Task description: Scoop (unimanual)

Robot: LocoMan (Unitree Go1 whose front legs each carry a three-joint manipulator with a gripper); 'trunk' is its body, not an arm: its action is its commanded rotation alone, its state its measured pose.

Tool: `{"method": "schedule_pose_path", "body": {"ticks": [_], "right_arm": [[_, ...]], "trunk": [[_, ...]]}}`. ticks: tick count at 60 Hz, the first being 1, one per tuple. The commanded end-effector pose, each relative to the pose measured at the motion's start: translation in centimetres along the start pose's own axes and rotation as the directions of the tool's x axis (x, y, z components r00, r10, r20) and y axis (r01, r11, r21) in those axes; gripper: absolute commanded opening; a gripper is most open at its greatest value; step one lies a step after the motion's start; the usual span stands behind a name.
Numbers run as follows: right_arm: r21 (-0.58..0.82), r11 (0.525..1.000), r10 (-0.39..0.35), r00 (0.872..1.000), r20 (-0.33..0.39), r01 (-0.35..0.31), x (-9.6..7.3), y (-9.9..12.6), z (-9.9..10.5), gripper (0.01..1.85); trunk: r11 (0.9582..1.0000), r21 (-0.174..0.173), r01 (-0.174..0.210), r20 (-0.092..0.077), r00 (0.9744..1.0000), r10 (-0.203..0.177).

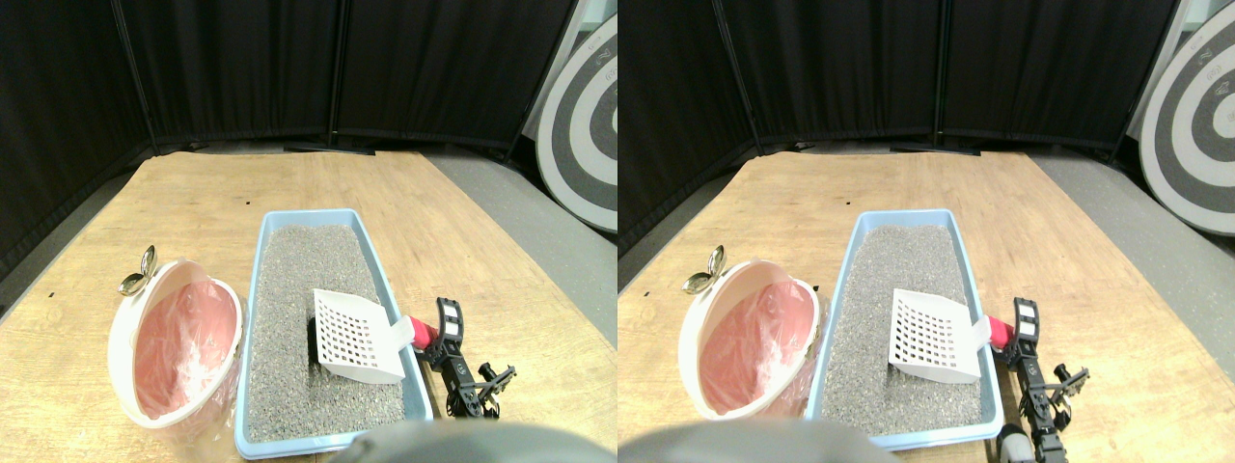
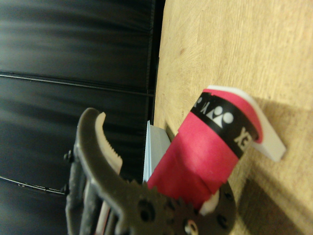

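The pale plywood bench (image 1: pixel 434 231) carries everything, with black curtain panels (image 1: pixel 241 68) behind it and a round grey-and-white ringed target board (image 1: pixel 584 135) leaning at the far right. On the bench sits a long light-blue plastic litter tray (image 1: pixel 253 318) filled with grey gravel-like litter (image 1: pixel 309 260). Just beside the tray's left wall stands a white round bin lined with a pink plastic bag (image 1: pixel 178 342), tilted so its mouth faces the camera; two shiny metal spoons (image 1: pixel 140 272) lie at its far rim.

The white slotted plastic scoop (image 1: pixel 355 336) lies inside the tray near the right wall, its perforated blade over the litter beside a small dark patch, and its handle wrapped in red tape (image 1: pixel 422 333) crosses the tray's right edge towards the robot.

The right hand (image 1: pixel 446 338) is at that red handle. In the wrist view the wrapped handle (image 2: pixel 205 156) sits against the dark toothed jaw, but the gap does not show, so I cannot tell how far it is open or whether it truly grips.

The scoop looks light and stiff, with a thin blade that may flex under a load. The tape wrap thickens the handle and should resist slipping, so that is the place to hold it, probably well back from the blade.
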Motion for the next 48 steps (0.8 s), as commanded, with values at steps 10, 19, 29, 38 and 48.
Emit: {"method": "schedule_pose_path", "body": {"ticks": [10, 19, 29, 38, 48], "right_arm": [[-0.014, 1.000, -0.007, 1.000, 0.018, 0.007, 1.1, 0.1, 0.2, 0.93], [-0.018, 1.000, -0.017, 1.000, 0.020, 0.017, 1.5, 0.2, -0.1, 0.95], [-0.027, 1.000, 0.015, 0.999, 0.032, -0.015, 2.0, 0.1, -0.4, 0.57], [-0.052, 0.998, 0.027, 0.996, 0.086, -0.023, 2.2, 0.1, -0.5, 0.06], [-0.064, 0.998, 0.035, 0.995, 0.094, -0.029, 2.1, 0.0, 0.5, 0.06]], "trunk": [[0.9998, -0.018, 0.010, -0.011, 0.9999, -0.010], [0.9998, -0.020, 0.007, -0.012, 0.9999, -0.007], [0.9997, -0.025, 0.001, -0.019, 0.9998, -0.002], [0.9996, -0.027, -0.001, -0.018, 0.9998, 0.001], [0.9996, -0.029, -0.004, -0.018, 0.9998, 0.003]]}}
